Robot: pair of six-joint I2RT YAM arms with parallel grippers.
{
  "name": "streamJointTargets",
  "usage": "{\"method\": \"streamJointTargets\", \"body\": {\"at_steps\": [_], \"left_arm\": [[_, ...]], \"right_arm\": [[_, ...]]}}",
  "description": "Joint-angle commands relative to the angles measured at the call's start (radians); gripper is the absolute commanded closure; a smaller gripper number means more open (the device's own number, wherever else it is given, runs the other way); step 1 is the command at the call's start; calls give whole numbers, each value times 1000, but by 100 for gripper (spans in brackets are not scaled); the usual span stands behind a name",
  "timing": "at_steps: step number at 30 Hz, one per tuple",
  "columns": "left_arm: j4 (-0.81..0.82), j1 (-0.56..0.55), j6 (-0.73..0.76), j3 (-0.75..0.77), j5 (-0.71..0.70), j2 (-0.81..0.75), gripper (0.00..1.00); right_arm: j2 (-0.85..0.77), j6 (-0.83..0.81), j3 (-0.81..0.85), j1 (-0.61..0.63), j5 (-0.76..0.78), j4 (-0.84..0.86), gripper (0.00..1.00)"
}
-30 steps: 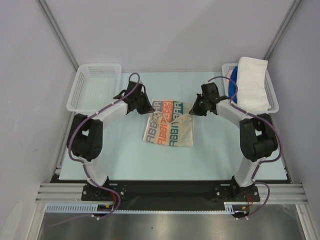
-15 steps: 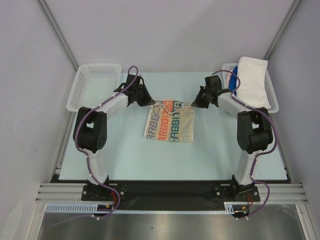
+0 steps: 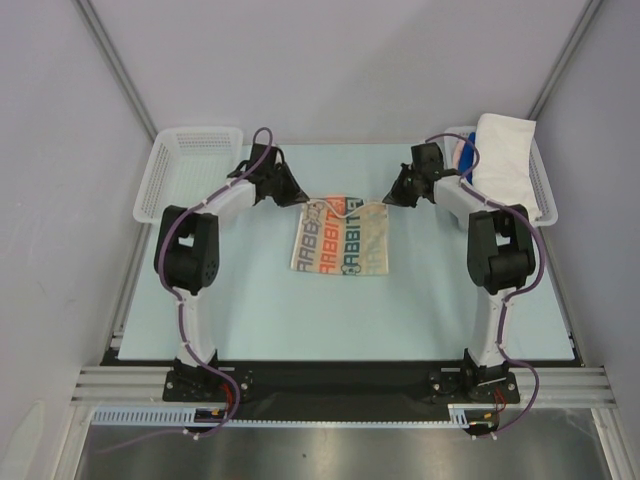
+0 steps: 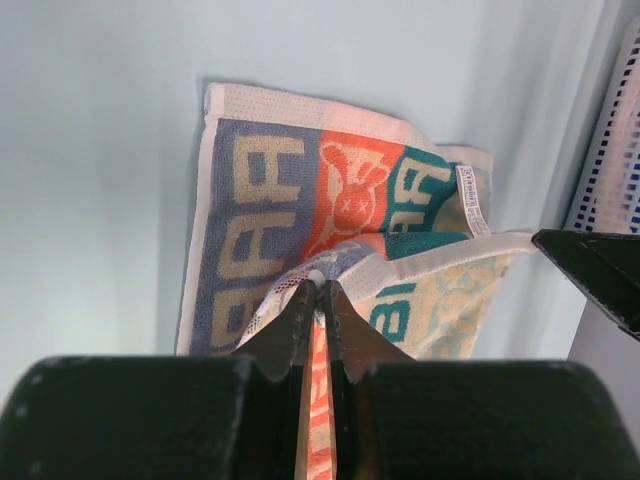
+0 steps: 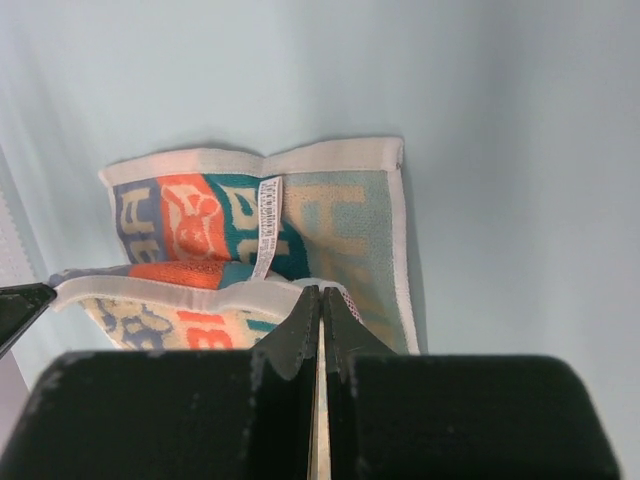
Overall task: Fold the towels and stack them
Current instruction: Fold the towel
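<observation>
A cream towel with orange, teal and grey letters lies mid-table, its far edge lifted. My left gripper is shut on its far left corner; the left wrist view shows the cloth pinched between the gripper's closed fingers. My right gripper is shut on the far right corner; the right wrist view shows the towel with a white label, its hem held at the fingertips. A plain white towel lies on the right basket, over blue and pink cloth.
An empty white mesh basket stands at the far left. Another white mesh basket stands at the far right, holding the pile. The pale table spreads in front of the towel. Grey walls stand behind.
Both grippers have moved toward the far side of the table, carrying the towel's held edge over itself. The towel now lies flatter and more folded.
</observation>
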Motion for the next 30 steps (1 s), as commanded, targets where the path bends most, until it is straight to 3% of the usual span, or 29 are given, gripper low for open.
{"method": "streamJointTargets", "body": {"at_steps": [1,12,28,30], "left_arm": [[36,19,-15,62,36,9,90],[42,26,-21,97,54,9,89],[48,45,-50,214,67,121,88],[48,46,-50,240,64,147,84]], "right_arm": [[14,6,59,-9,-20,3,100],[-4,1,91,-29,-24,1,100],[125,0,258,-42,-35,-11,100],[145,-7,274,-42,-37,-12,94]]}}
